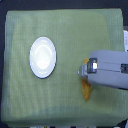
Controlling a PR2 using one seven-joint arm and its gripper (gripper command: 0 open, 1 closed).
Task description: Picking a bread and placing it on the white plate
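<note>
bread (87, 91): we see an orange pastry on the exterior view's right, nearer half of the green cloth (65, 102), partly hidden under the arm; its near part and far tip show.
arm (112, 71): grey, comes in from the right edge, lying over the bread.
fingers (81, 71): tip sits at the bread's far end; we cannot tell how far open they are or whether they hold it, too blurred.
step: we judge this is the grasp on the bread.
how to do it well: we'd close across the narrow width near the middle, gently, then lift straight up before heading left.
white plate (43, 58): left and slightly farther, well apart from the bread, nothing on it.
tabletop: covered by the cloth.
</note>
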